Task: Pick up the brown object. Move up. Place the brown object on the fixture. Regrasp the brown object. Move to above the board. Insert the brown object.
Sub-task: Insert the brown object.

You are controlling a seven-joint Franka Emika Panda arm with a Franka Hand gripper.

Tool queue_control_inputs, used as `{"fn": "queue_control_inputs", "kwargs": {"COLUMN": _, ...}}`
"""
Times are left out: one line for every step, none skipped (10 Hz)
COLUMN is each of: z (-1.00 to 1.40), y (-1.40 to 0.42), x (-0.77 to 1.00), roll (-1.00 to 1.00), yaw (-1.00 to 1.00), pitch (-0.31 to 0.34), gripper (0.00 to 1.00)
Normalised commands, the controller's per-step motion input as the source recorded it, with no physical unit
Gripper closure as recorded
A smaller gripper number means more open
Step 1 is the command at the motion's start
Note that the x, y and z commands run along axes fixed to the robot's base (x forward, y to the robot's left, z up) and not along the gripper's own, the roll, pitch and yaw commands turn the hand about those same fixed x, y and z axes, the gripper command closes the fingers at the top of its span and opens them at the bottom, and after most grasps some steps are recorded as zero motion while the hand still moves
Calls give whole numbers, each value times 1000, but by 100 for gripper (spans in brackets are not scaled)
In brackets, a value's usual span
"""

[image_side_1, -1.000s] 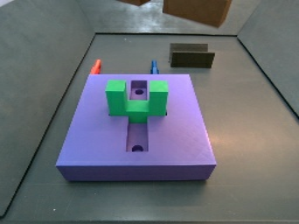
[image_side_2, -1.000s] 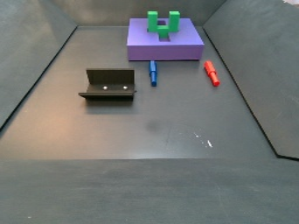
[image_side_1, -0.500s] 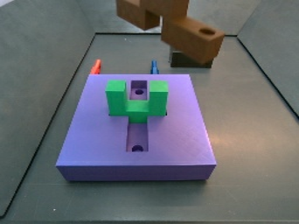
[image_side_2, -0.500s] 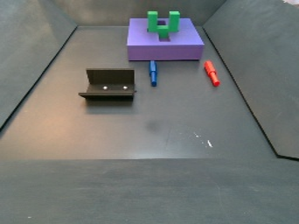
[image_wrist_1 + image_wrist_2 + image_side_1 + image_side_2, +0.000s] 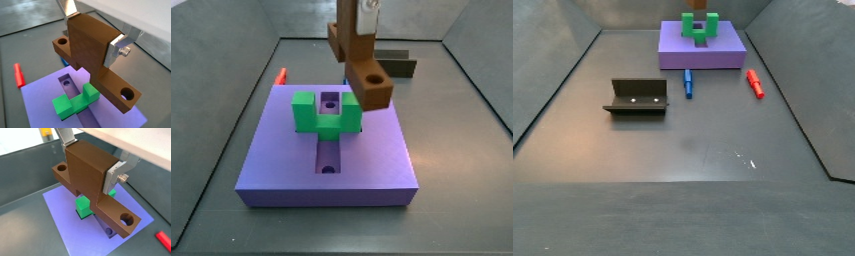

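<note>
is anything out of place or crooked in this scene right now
Nothing stands out. The gripper holds the brown object above the board, stem pointing up into the gripper. The fixture sits upright on the floor, with red and blue pegs beside the board.

- The tool [image 5: 93, 40] hangs high over the purple board's far end, pointing down.
- Its silver finger plates [image 5: 115, 174] press flat on opposite faces of the brown object [image 5: 92, 183], jaws clamped.
- In the side views it seems mostly out of frame.
</note>
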Motion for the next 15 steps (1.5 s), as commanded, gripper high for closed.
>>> {"fn": "queue_control_inputs", "kwargs": {"z": -237, "y": -134, "x": 0, "roll": 0, "yaw": -997, "pitch": 0, "gripper": 100}}
{"fn": "queue_control_inputs", "kwargs": {"z": -237, "y": -91, "x": 0, "roll": 0, "yaw": -983, "pitch": 17, "gripper": 100}}
{"fn": "queue_control_inputs", "kwargs": {"z": -217, "y": 0, "x": -117, "roll": 0, "yaw": -683, "pitch": 0, "gripper": 100}}
{"fn": "queue_control_inputs", "kwargs": {"z": -197, "y": 0, "x": -177, "roll": 0, "yaw": -409, "pitch": 0, "gripper": 100}}
{"fn": "queue_control_inputs", "kwargs": {"z": -274, "y": 0, "x": -114, "roll": 3, "yaw": -46, "pitch": 0, "gripper": 100}}
{"fn": "queue_control_inputs", "kwargs": {"z": -220, "y": -49, "x": -114, "roll": -39, "yaw": 0, "pitch": -34, "gripper": 100}}
{"fn": "queue_control_inputs", "kwargs": {"z": -243, "y": 0, "x": -169, "roll": -60, "yaw": 0, "pitch": -44, "gripper": 100}}
{"fn": "queue_control_inputs", "kwargs": {"z": -111, "y": -103, "x": -189, "roll": -107, "yaw": 23, "pitch": -76, "gripper": 100}}
{"fn": "queue_control_inputs", "kwargs": {"z": -49, "y": -146, "x": -151, "roll": -126, "yaw": 20, "pitch": -80, "gripper": 100}}
{"fn": "queue_control_inputs", "kwargs": {"z": -23, "y": -129, "x": -206, "roll": -139, "yaw": 3, "pitch": -99, "gripper": 100}}
{"fn": "queue_control_inputs", "kwargs": {"z": -83, "y": -97, "x": -214, "roll": -153, "yaw": 0, "pitch": -119, "gripper": 100}}
{"fn": "queue_control_inputs", "kwargs": {"z": -209, "y": 0, "x": -123, "roll": -127, "yaw": 0, "pitch": -96, "gripper": 100}}
{"fn": "queue_control_inputs", "kwargs": {"z": -283, "y": 149, "x": -117, "roll": -103, "yaw": 126, "pitch": -81, "gripper": 100}}
{"fn": "queue_control_inputs", "kwargs": {"z": -163, "y": 63, "x": 0, "roll": -130, "yaw": 229, "pitch": -71, "gripper": 100}}
{"fn": "queue_control_inputs", "kwargs": {"z": -134, "y": 117, "x": 0, "roll": -126, "yaw": 263, "pitch": -70, "gripper": 100}}
